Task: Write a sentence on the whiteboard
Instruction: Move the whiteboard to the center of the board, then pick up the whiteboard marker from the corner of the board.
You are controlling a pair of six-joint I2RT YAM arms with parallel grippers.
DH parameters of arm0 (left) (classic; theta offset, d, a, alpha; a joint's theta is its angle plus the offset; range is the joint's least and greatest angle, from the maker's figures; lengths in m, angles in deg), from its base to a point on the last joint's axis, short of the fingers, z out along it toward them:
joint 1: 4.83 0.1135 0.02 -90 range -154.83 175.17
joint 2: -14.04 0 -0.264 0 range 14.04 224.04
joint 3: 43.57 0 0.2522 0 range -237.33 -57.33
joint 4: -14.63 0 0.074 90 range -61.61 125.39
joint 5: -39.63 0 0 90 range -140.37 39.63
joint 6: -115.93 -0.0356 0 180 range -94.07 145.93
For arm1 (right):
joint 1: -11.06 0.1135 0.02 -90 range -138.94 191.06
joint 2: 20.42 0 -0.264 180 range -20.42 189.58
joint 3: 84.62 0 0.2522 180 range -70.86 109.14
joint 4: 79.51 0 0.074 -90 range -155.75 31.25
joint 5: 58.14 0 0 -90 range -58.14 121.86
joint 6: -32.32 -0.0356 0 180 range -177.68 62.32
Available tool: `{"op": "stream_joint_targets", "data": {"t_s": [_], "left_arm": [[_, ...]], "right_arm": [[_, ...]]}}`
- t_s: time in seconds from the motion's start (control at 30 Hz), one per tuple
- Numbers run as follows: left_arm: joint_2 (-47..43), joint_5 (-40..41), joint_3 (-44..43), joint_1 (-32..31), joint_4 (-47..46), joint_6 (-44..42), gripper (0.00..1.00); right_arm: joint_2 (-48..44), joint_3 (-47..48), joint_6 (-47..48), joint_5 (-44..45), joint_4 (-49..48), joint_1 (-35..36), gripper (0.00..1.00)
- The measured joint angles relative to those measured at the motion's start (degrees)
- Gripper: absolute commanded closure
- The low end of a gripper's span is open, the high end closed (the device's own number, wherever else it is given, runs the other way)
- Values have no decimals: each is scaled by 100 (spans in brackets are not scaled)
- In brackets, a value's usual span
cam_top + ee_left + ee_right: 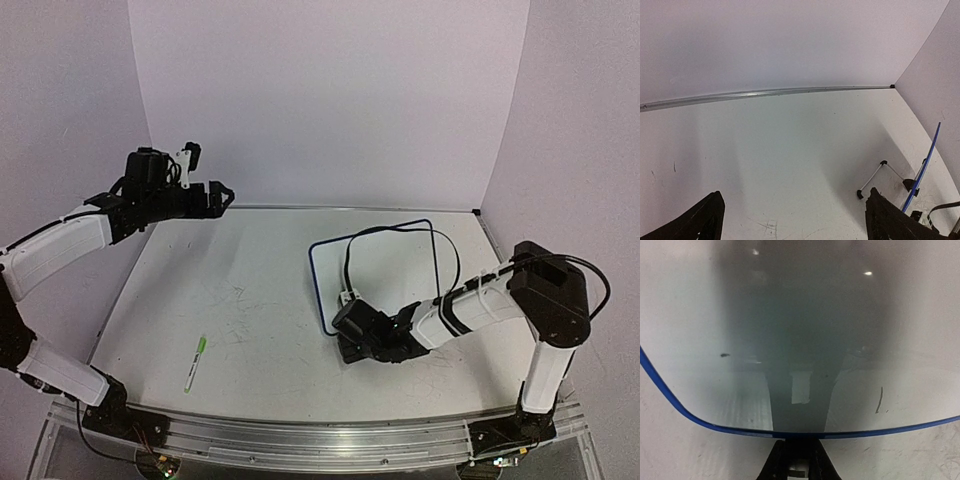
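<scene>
Two robot arms stand at the near edge of a scuffed white table (pixel 250 300).

From above: the whiteboard (pixel 395 265), blue-rimmed, sits right of centre. The right gripper (pixel 345 345) is low at its near left corner. The left gripper (pixel 218 195) hangs high over the far left of the table, well apart from the board. A marker (pixel 195 362) with a green end lies on the table near the left arm's base, with nothing touching it. The board's face looks blank from here, and a black cable loops across it.

From the left wrist: the left gripper (pixel 795 195) has its jaws spread wide and holds nothing. The whiteboard (pixel 926 162) shows only as a slanted blue edge at the right, propped on a thin wire stand (pixel 875 175).

From the right wrist: the right gripper (pixel 799 452) is closed, its tips meeting at the board's near rim, seemingly pinching it. The whiteboard (pixel 715 426) fills the view. It carries a few small dark specks and the arm's shadow, but no sentence.

My reading is that writing has not begun and the right arm is steadying the board. Next, the free left arm would need to come down to the marker and grasp it.

Hard to tell: whether the marker is capped, and how firm the pinch is. The board's far edge is cut off in the wrist view.
</scene>
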Motion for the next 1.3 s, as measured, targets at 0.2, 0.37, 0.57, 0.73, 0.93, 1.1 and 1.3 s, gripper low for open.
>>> {"op": "stream_joint_targets", "data": {"t_s": [0.2, 0.37, 0.57, 0.73, 0.93, 1.1, 1.3], "left_arm": [[-15, 313, 469, -7, 11, 612, 1], [-358, 411, 1079, -7, 452, 1323, 1], [-650, 403, 1261, -16, 1484, 1868, 14], [-643, 284, 1615, -218, 2278, 2185, 18], [-279, 288, 2053, -862, 2971, 2480, 27], [329, 365, 2141, -1299, 3106, 2673, 34], [969, 743, 2173, -1410, 3005, 2845, 41]], "right_arm": [[0, -122, 360, -118, -437, 503, 100], [0, -281, 484, -101, -738, 639, 60], [-140, -325, 718, -316, -896, 684, 35], [-911, -599, 782, -549, -947, 692, 16], [-2148, -1115, 805, -875, -932, 692, 13], [-2930, -1400, 786, -942, -746, 689, 13], [-3544, -1472, 633, -712, -585, 689, 13]]}}
